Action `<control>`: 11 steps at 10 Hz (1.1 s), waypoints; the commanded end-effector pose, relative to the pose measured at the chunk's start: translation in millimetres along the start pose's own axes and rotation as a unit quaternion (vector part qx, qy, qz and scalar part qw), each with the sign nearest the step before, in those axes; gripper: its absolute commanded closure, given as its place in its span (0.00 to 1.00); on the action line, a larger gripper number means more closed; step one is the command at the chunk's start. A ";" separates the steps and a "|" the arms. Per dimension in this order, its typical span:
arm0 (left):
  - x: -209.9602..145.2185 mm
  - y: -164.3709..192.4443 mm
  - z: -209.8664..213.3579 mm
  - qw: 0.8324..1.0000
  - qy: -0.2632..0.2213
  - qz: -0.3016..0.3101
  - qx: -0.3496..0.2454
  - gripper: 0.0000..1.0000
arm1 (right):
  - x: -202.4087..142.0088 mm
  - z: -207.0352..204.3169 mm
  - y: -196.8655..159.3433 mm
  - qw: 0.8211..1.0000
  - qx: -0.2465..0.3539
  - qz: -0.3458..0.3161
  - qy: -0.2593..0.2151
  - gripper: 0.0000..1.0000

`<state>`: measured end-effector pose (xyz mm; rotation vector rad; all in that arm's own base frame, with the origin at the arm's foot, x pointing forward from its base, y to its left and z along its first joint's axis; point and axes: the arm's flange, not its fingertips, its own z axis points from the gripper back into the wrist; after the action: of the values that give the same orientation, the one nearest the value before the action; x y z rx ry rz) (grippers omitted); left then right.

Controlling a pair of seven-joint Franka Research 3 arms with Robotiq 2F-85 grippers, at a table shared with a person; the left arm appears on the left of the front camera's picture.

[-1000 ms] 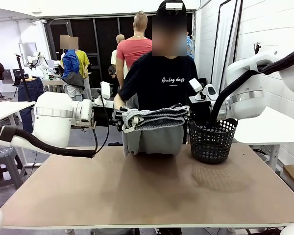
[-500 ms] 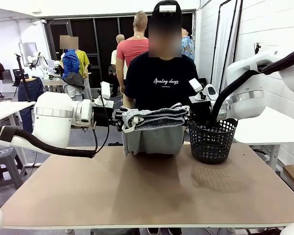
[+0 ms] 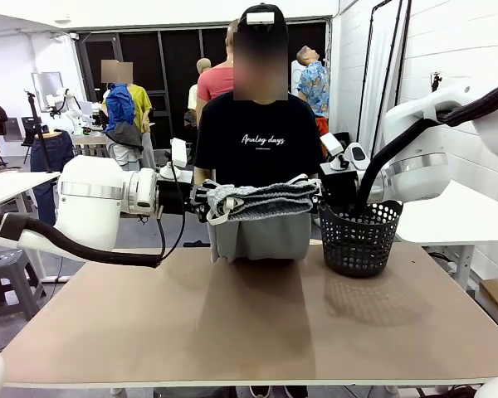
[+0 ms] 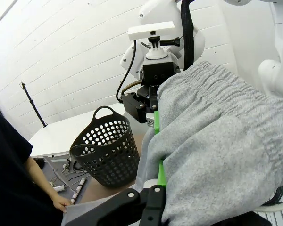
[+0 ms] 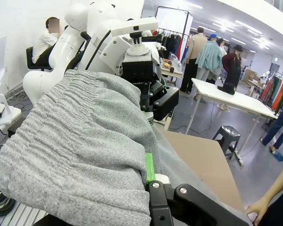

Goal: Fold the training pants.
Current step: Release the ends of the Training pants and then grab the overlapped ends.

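Both jaws clamped on the gathered waistband of the light grey jersey training pants, left gripper one end, right gripper the other, high over the brown worktop's far edge. Soft, light, floppy (sags wherever unsupported), so waistband corners look the best hold. Waist up, legs sagging back to the person's hands: long axis roughly level.
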<state>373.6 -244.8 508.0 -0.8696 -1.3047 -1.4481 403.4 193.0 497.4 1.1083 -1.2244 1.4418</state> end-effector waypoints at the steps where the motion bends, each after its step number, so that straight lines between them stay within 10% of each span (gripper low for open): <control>1: 3.1 0.7 -1.1 1.000 -0.001 -0.002 0.000 1.00 | 0.8 -0.1 5.0 1.000 -0.005 0.005 -0.018 1.00; 11: 3.1 0.7 -1.1 1.000 -0.001 -0.002 0.000 1.00 | 0.8 -0.1 5.0 1.000 -0.005 0.005 -0.018 1.00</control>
<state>373.6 -244.7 507.9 -0.8688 -1.3045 -1.4478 403.5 192.7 497.5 1.1081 -1.2249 1.4415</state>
